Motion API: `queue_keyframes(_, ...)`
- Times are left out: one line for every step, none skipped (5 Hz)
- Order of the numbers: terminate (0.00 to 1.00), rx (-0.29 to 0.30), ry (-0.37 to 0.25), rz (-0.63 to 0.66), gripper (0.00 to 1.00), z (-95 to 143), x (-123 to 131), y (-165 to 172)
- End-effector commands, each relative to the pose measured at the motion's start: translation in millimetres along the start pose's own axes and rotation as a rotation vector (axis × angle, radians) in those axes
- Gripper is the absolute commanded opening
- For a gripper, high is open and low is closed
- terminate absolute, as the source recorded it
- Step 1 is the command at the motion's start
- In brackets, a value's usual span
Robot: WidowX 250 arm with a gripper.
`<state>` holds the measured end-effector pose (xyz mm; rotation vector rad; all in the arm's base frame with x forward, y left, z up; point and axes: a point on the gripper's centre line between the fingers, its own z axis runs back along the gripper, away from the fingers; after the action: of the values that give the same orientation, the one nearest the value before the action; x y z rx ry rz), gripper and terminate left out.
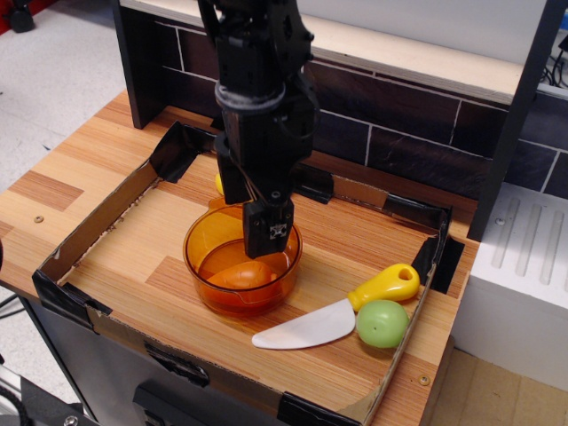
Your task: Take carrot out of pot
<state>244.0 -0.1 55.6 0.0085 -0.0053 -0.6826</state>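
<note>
In the only view, your gripper (266,238) hangs inside the pot's (202,266) mouth, toward its back wall. Seen edge-on, you cannot tell whether its jaws are spread or pressed together. The carrot (240,276) lies on the pot floor just below and slightly toward the bench's front edge, its long axis running left-right.

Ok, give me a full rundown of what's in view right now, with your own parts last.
carrot: one, orange, lying inside the pot
pot: one, translucent amber, left of tray centre
yellow toy: one, behind the pot, mostly hidden by the arm
knife: one, white blade with yellow handle, right of the pot
green ball: one, against the knife, near the tray's right wall
cardboard tray: one, brown, black-taped corners, on the wooden table
pincer: one, black, over the pot; jaw state unclear
</note>
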Motion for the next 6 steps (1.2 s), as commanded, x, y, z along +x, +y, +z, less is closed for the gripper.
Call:
queue_keyframes(0.00, 0.022, 0.020, -0.024, 1.00, -10.7, -0.2, 8.0)
queue_keyframes(0.00, 0.011, 0.031, -0.014, 1.00, -20.1, -6.5, 6.7)
queue_keyframes(0.00, 0.013, 0.030, -0.008, 1.00, -21.7, -5.7, 5.9)
queue_keyframes(0.00, 0.021, 0.043, -0.004, 1.00, -28.8, -5.6, 4.6)
queue_keyframes(0.00, 0.026, 0.060, 0.007, 1.00, -35.5, -3.8, 5.1)
queue_keyframes(0.00, 0.032, 0.074, 0.009, 1.00, -40.0, -3.3, 4.6)
